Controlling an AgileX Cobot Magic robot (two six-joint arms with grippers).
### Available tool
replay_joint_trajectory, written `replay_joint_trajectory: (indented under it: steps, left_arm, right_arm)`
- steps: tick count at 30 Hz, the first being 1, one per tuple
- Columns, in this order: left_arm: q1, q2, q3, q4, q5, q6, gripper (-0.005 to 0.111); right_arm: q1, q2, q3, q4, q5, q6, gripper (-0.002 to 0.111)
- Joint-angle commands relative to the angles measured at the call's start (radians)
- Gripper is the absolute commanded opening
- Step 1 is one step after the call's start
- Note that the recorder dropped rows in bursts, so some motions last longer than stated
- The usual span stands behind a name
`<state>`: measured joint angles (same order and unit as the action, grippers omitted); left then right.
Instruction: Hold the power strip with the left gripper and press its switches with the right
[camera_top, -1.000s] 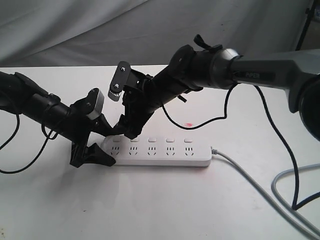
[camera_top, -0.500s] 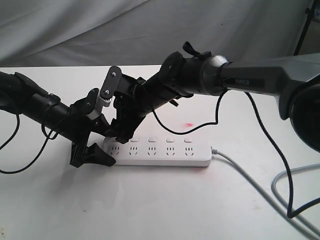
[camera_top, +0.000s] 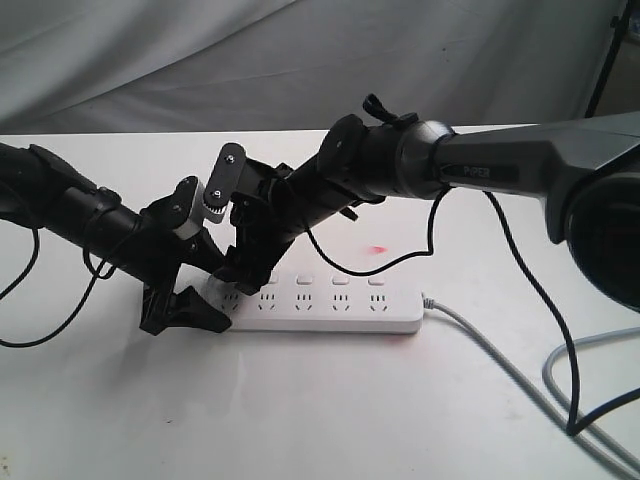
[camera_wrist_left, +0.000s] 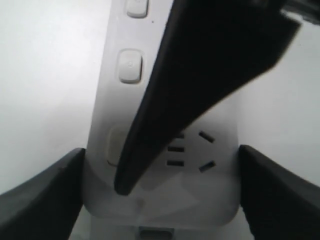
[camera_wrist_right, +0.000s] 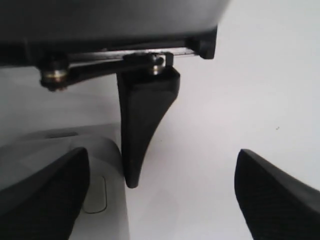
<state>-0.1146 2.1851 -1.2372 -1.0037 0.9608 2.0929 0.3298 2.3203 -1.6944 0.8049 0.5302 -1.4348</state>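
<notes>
Two tools: left tool (camera_top: 212, 288) grips power strip (camera_top: 340, 306) end; right tool (camera_top: 245, 272) spread, shifted onto end switch (camera_wrist_left: 114, 145).

A white table (camera_top: 300, 420) spreads below a creased grey cloth backdrop (camera_top: 200, 60) (a dark stand pole (camera_top: 607, 55) leans at its right edge).

Showing the exterior view bright and evenly lit, with the white tabletop (camera_top: 300, 420) nearly washing out. Casting only soft, pale shadows along the near edge of the power strip (camera_top: 330, 312). Glowing as a small red spot (camera_top: 378, 248) on the tabletop behind it. Blurring strongly in the left wrist view, the fingers (camera_wrist_left: 40, 195) of the left gripper (camera_wrist_left: 160, 200) going soft at the edges, the socket holes (camera_wrist_left: 175, 149) appearing a little sharper. Looking greyer in the right wrist view.
</notes>
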Motion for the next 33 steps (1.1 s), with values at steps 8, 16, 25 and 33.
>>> replay_joint_trajectory:
  steps: [8, 16, 25, 33]
  left_arm:
    - [-0.005, 0.001, 0.003, -0.002, -0.020, 0.002, 0.039]
    - [-0.005, 0.001, 0.003, -0.002, -0.020, 0.002, 0.039]
    - [-0.005, 0.001, 0.003, -0.002, -0.020, 0.002, 0.039]
    - [-0.005, 0.001, 0.003, -0.002, -0.020, 0.002, 0.039]
  right_arm:
    - [-0.005, 0.002, -0.006, -0.016, -0.014, 0.007, 0.073]
    - [-0.024, 0.002, -0.006, -0.076, -0.010, 0.052, 0.073]
    - [-0.030, 0.002, -0.006, -0.092, 0.044, 0.063, 0.073]
    - [-0.030, -0.026, -0.006, -0.032, 0.044, 0.066, 0.073]
